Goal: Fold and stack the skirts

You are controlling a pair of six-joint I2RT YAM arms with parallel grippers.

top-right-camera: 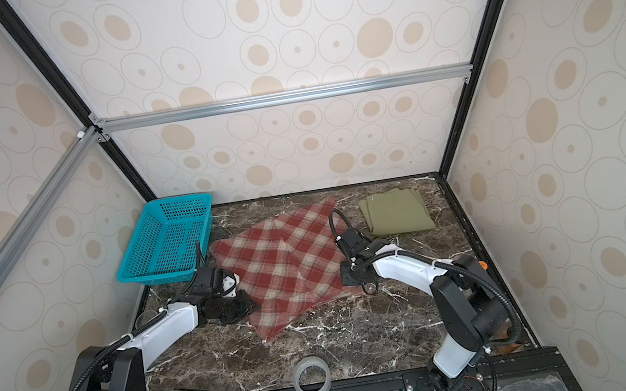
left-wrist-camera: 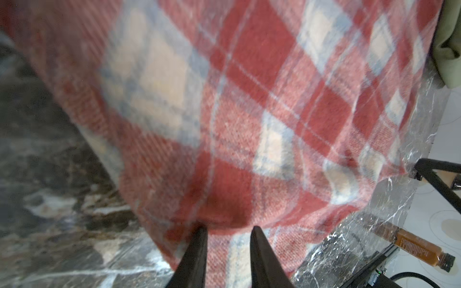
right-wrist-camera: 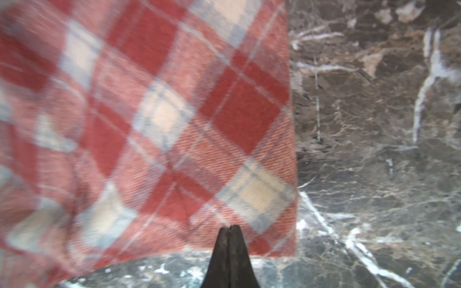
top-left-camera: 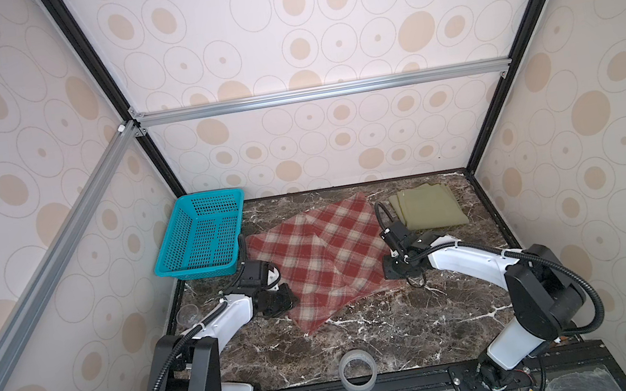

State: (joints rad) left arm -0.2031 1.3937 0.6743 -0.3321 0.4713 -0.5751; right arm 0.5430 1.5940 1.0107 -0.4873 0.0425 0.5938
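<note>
Skirt handling: red-and-cream plaid woolly skirt (top-left-camera: 325,258) lies spread on dark marble tabletop (top-left-camera: 386,332), near folded olive-green thin skirt (top-left-camera: 428,206). Left gripper (left-wrist-camera: 228,232) hovers part open over a bunched edge. Right gripper (right-wrist-camera: 229,227) pinches the opposite corner. Fabric appears thick, limp and grippy (unlikely to slip), so grasp it at the hems.

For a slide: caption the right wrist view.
Right tool, shut, at the edge of a red-and-cream plaid woolly skirt on dark marble table.

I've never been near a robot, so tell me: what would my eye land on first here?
The red-and-cream plaid skirt lying in the middle grabs you first, with the left gripper and right gripper at its edges. Next come the teal mesh basket at the far-left corner and the folded olive-green skirt at the far right.
</note>
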